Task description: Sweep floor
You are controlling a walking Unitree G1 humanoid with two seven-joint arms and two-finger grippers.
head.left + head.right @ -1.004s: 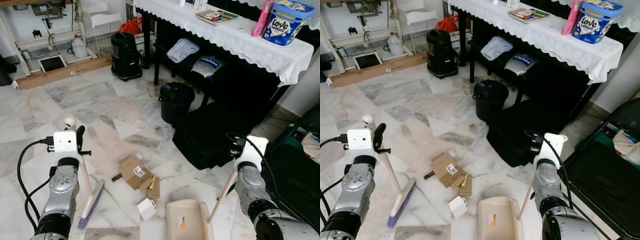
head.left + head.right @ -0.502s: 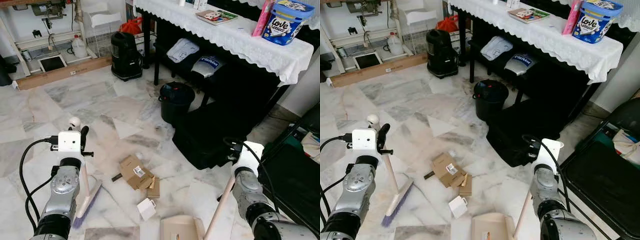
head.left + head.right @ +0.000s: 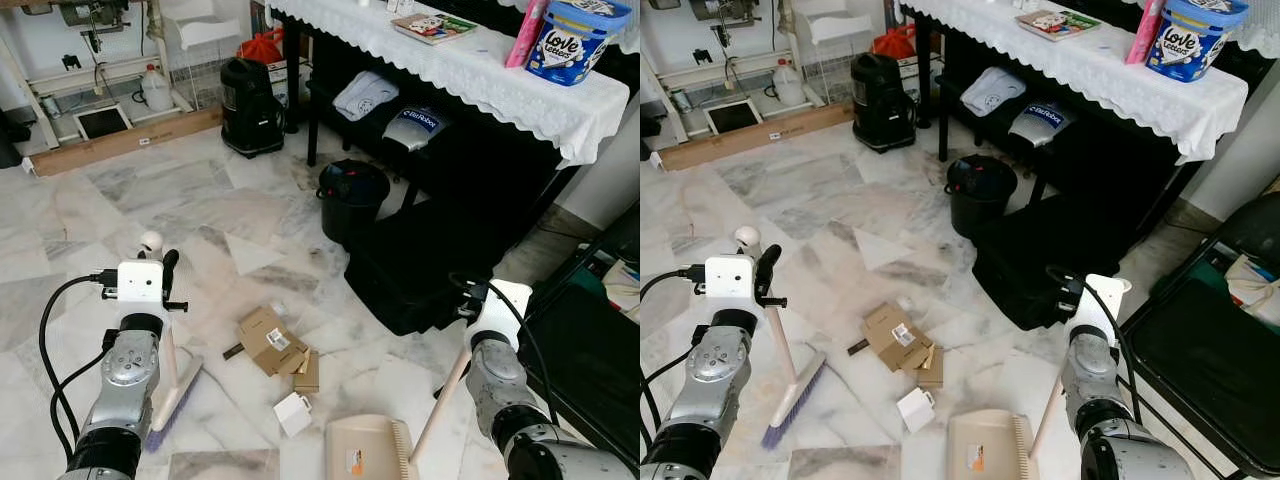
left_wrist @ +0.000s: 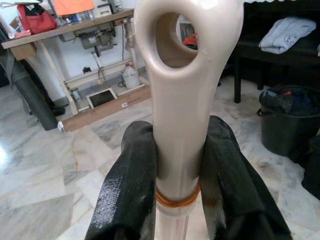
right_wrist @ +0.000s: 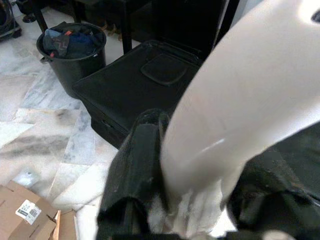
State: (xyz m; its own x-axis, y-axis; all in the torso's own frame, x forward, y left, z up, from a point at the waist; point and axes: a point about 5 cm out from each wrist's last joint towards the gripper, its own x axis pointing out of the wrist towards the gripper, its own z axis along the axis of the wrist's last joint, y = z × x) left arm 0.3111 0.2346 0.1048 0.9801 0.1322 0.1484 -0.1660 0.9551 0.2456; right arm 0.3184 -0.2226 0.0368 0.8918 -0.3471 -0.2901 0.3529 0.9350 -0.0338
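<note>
The left gripper is clamping the broom; the right gripper is gripping the dustpan handle near the cardboard scraps.

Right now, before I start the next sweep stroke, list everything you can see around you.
broom: 1, beige handle, purple bristles, floor at robot's left
dustpan: 1, beige, floor at front right
cardboard pieces: small pile, brown, between broom and dustpan
white box: 1, just nearer than the cardboard
bucket: 1, black, by the table
case: 1, black, floor under table edge
vacuum: 1, black, far left of table
table: 1, white lace cloth
tub: 1, blue, on table
left tool: shut on broom
right tool: shut on dustpan handle
</note>
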